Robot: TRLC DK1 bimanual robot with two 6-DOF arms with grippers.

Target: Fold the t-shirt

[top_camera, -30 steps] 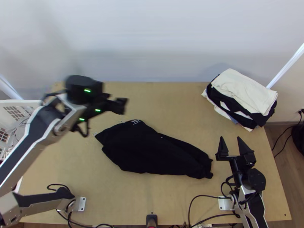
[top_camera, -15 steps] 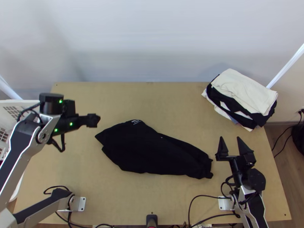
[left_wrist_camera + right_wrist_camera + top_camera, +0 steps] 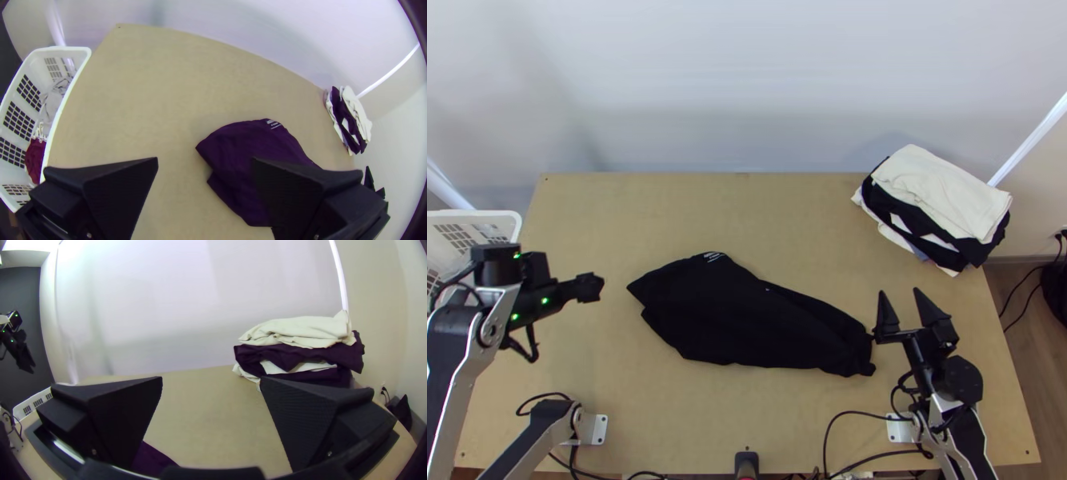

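See black t-shirt (image 3: 747, 320) lying across the middle of the light wooden tabletop (image 3: 771, 212), laid over itself in a long shape, broader toward the left, narrower toward the right. Can't tell the number of layers. Note pointed corner at its left end, small white print (image 3: 714, 257) by its far edge, uneven rumpled end on the right. Find left claw (image 3: 589, 287) above the tabletop's left part, off the shirt's left end and apart from the cloth. Read its fingers as spread wide in the left wrist view, with shirt cloth visible behind one of them. Find right claw (image 3: 901, 293) just beyond the shirt's right end, pointing toward the far side. Read its fingers as wide apart too, with bare wood visible between them. Note stack of folded clothes (image 3: 939, 192) at the far right corner, white on top, black and white layers underneath. Also have white basket (image 3: 73, 84) at the left side, holding grey cloth (image 3: 52, 106) and dark red cloth (image 3: 34, 159). See black cables (image 3: 863, 413) along the near edge and a black bag-like thing (image 3: 1057, 294) on the floor at the right.
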